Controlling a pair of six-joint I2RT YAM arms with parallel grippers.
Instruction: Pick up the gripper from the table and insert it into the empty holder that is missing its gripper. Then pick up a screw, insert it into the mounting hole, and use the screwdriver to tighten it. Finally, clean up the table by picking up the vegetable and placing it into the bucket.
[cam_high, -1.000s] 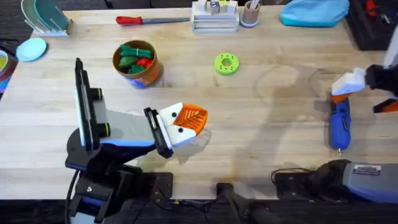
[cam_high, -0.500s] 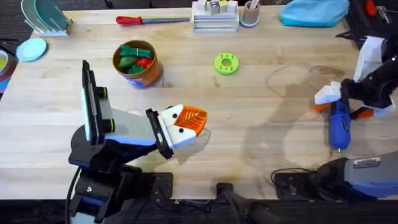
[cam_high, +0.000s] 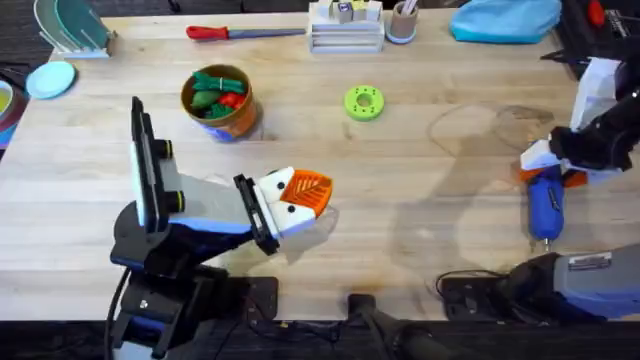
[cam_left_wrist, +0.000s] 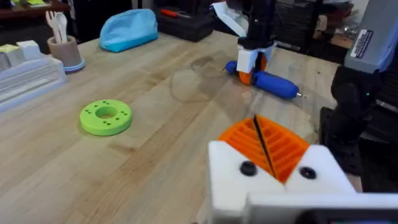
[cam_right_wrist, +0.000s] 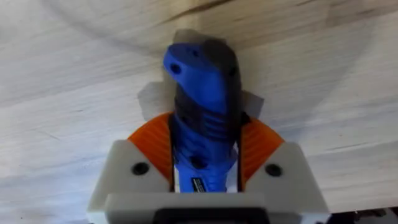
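Gripping the screwdriver (cam_high: 545, 204) well means centring the orange pads on the thick blue body, not the thin bit end, & squeezing square so it won't roll or twist on lift; judged from these views, the pickup is the step in hand, w/ the tool lying flat on the table (cam_high: 420, 230) near its right edge, bit pointing toward the arm bases

Right gripper (cam_right_wrist: 205, 163), seen from its wrist cam, straddles the blue body: ribbed orange pads (cam_right_wrist: 157, 146) sit either side of the tool and look to be touching or all but touching it, jaws apart by about the tool's width. Whether they are clamped firm can't be told for sure; it reads as closing on the tool rather than wide open. Overhead, the same gripper (cam_high: 548, 160) is down at the tool's far end

Left gripper (cam_high: 300, 192) hovers over the table's middle-left, well apart from the tool; its orange pads (cam_left_wrist: 264, 144) meet w/ only a thin dark line between them, so it looks shut & holds nothing visible

Bucket (cam_high: 217, 102) stands far left w/ green & red toy veg heaped inside. A green disc (cam_high: 364, 102) lies mid-table, a red-handled file (cam_high: 228, 32) at the far edge

Risk, as a judgement: a grip too near the tool's end could let it tip on lift
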